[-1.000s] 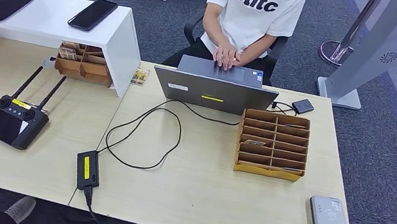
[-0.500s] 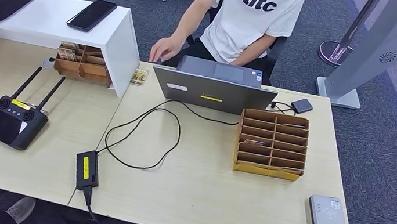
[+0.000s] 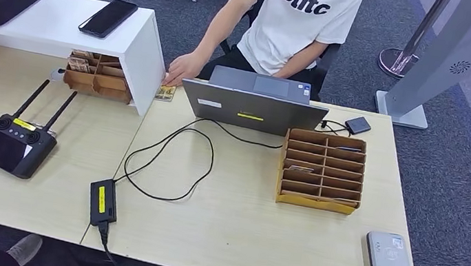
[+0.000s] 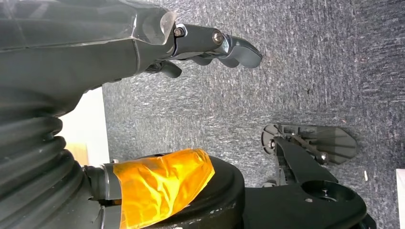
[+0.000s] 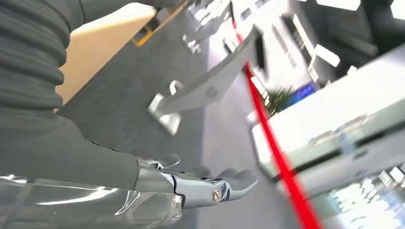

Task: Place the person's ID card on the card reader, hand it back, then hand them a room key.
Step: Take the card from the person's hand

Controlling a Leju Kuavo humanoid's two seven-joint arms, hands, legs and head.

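Even, bright indoor light with soft shadows; the right wrist view is motion-blurred and overexposed at its background.

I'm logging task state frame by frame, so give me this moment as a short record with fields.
person's hand: on the card beside the white shelf
card reader: near right corner of the table, nothing on it
slotted key box: right of the laptop
left hand: over carpet, holding nothing
right hand: fingers apart, holding nothing
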